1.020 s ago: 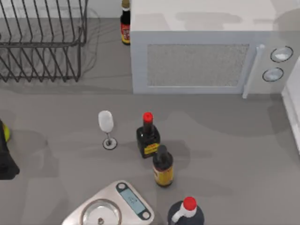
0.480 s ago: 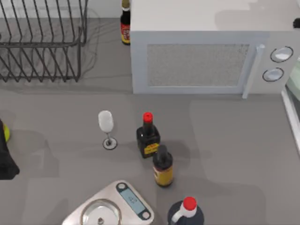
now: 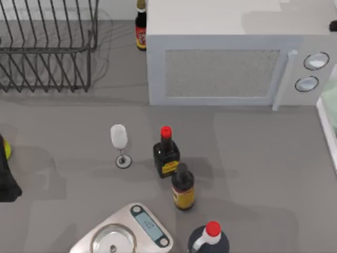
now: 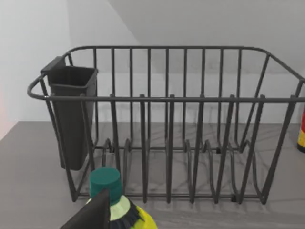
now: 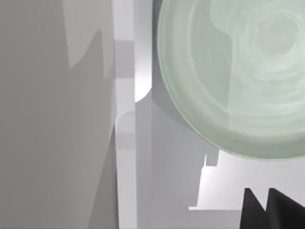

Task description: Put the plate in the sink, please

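A grey wire dish rack [image 3: 47, 45] and white microwave [image 3: 231, 63] are standing along the table's back, while a wine glass [image 3: 120, 143], sauce bottles [image 3: 167, 153] and a silver scale [image 3: 124, 232] are sitting nearer the front.

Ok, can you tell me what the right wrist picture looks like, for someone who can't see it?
A big round pale mint-green plate lies inside the sink, beside its thick white rim, seen from above. A dark gripper fingertip pokes in at one corner, apart from the plate.

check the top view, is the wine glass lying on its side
No, the wine glass stands upright on its foot, left of the red-capped bottle.
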You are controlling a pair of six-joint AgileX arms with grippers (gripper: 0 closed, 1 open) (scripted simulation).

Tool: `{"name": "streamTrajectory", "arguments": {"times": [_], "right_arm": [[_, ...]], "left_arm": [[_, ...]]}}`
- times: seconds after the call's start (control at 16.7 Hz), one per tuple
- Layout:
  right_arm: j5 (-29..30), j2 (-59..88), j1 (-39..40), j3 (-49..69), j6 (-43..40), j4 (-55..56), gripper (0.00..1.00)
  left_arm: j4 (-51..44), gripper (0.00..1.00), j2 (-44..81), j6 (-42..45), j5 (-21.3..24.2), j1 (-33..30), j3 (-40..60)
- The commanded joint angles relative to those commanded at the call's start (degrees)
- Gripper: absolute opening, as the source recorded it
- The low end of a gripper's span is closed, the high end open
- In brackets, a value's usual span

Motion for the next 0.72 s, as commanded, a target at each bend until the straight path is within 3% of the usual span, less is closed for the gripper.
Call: {"name": "streamTrajectory", "arguments": {"times": [0.48, 0.72], "right_arm": [[0.0, 0.0, 0.0, 0.0, 0.0, 0.0, 0.98], [0.0, 0.0, 0.0, 0.0, 0.0, 0.0, 1.00]], "left_arm": [[0.0, 1.00, 0.0, 0.0, 0.0, 0.0, 0.0], [0.0, 1.00, 0.0, 0.0, 0.0, 0.0, 0.0]]}}
